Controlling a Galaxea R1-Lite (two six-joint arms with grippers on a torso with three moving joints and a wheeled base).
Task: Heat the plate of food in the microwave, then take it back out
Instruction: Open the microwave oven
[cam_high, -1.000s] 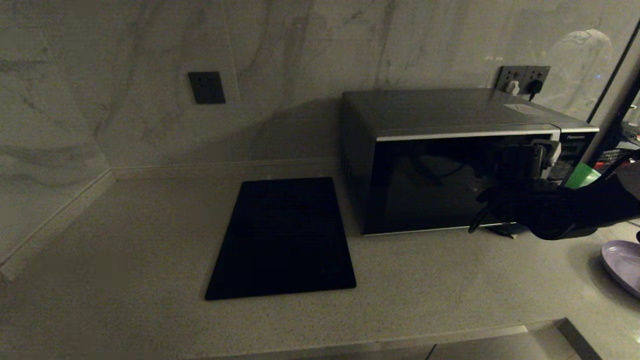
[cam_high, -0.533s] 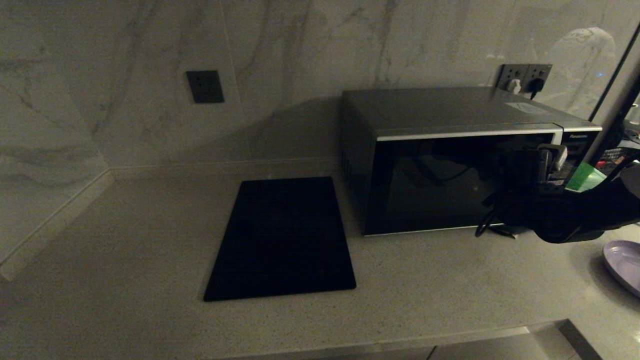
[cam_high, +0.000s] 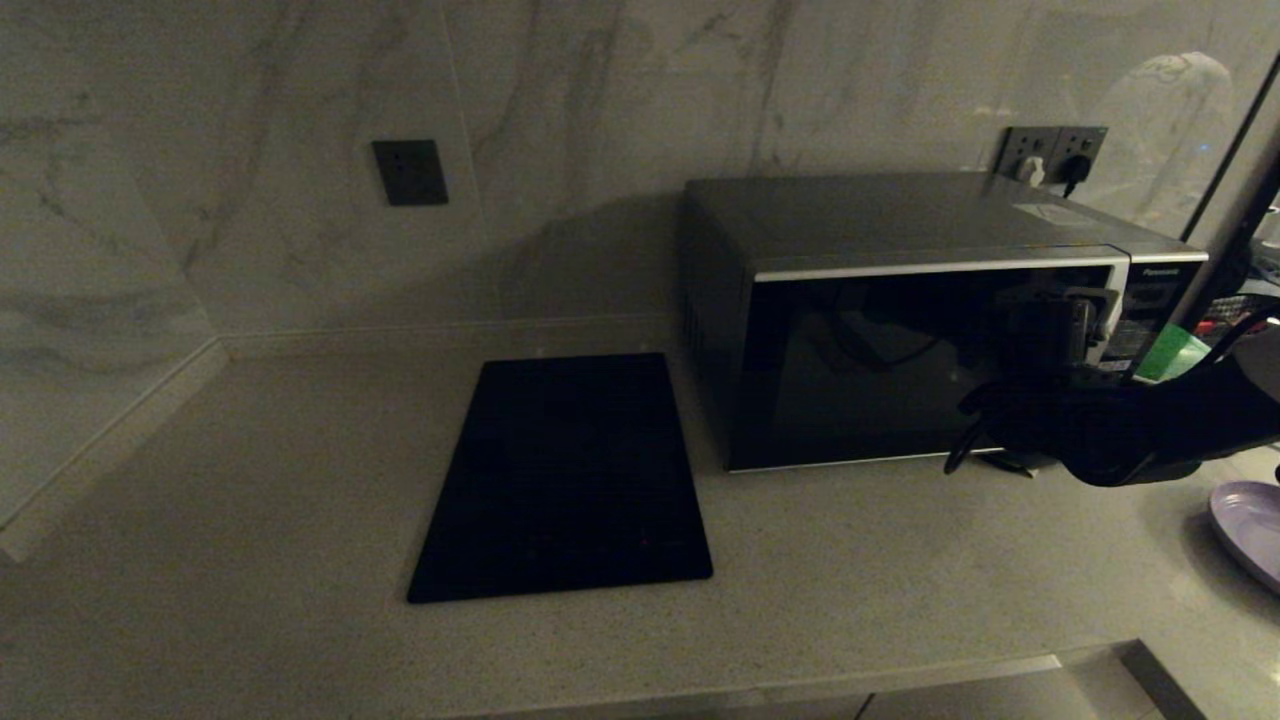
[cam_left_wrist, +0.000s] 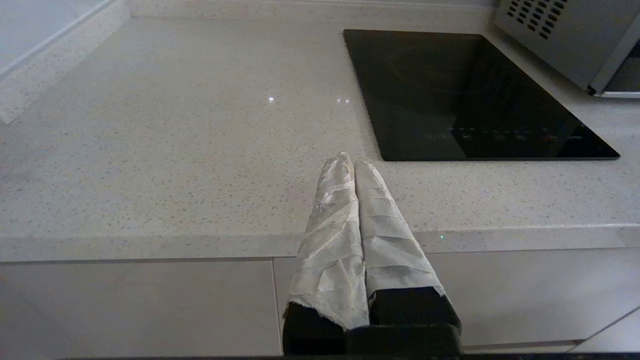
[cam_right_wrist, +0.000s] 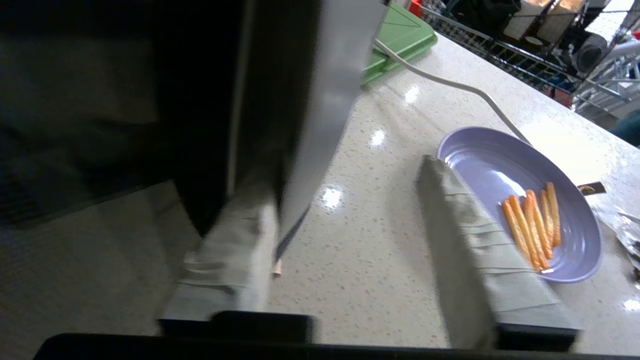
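Right pincer (cam_right_wrist: 345, 235), fingers apart, straddles the dark grey box microwave's (cam_high: 900, 300) door edge; round pale-lavender plate of orange sticks (cam_right_wrist: 525, 200) just beside it on the tabletop (cam_right_wrist: 380, 260).

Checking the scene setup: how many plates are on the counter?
1. The plate of food sits on the counter, right of the microwave; the head view catches only its edge. Others could lie out of view.

Head view: round pale-lavender plate (cam_high: 1245, 530) cut off at the frame edge, food not visible there. Black right arm hides the dark grey microwave's (cam_high: 900, 320) door edge and most of its button panel. Flat green board (cam_high: 1165, 352) mostly hidden behind it. Right wrist view: near finger (cam_right_wrist: 235, 260) blurred.
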